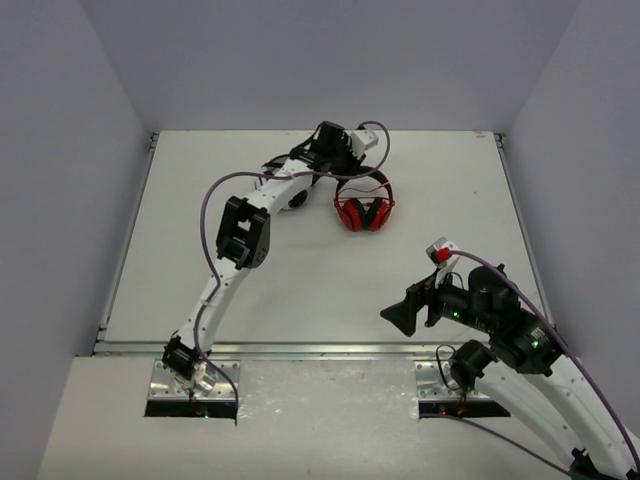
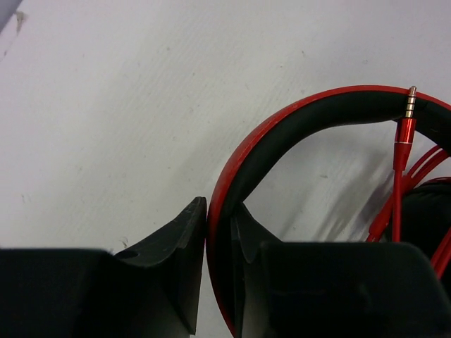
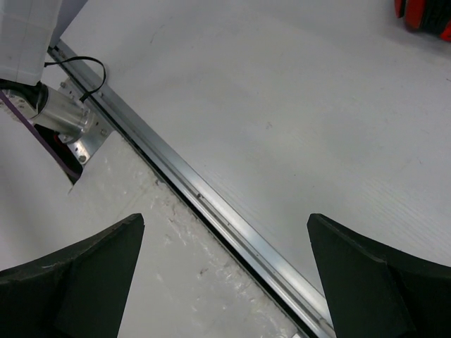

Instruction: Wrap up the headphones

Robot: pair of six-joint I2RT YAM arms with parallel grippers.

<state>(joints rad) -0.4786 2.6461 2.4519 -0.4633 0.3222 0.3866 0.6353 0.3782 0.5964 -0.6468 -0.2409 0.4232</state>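
Note:
The red headphones [image 1: 364, 212] lie on the table at the far middle, ear cups folded together. My left gripper [image 1: 352, 170] reaches over them and is shut on the red-and-black headband [image 2: 282, 134], which runs between the two fingers in the left wrist view. The thin red cord [image 2: 416, 176] is bundled inside the band, and its red metal plug [image 2: 405, 127] sticks up against the band. My right gripper [image 1: 405, 315] is open and empty, raised near the table's front edge. A red corner of the headphones [image 3: 425, 14] shows at the top right of the right wrist view.
A metal rail [image 3: 211, 204] runs along the table's front edge under my right gripper. Grey walls enclose the table on the left, back and right. The left arm's purple cable [image 1: 215, 200] loops above the table's left side.

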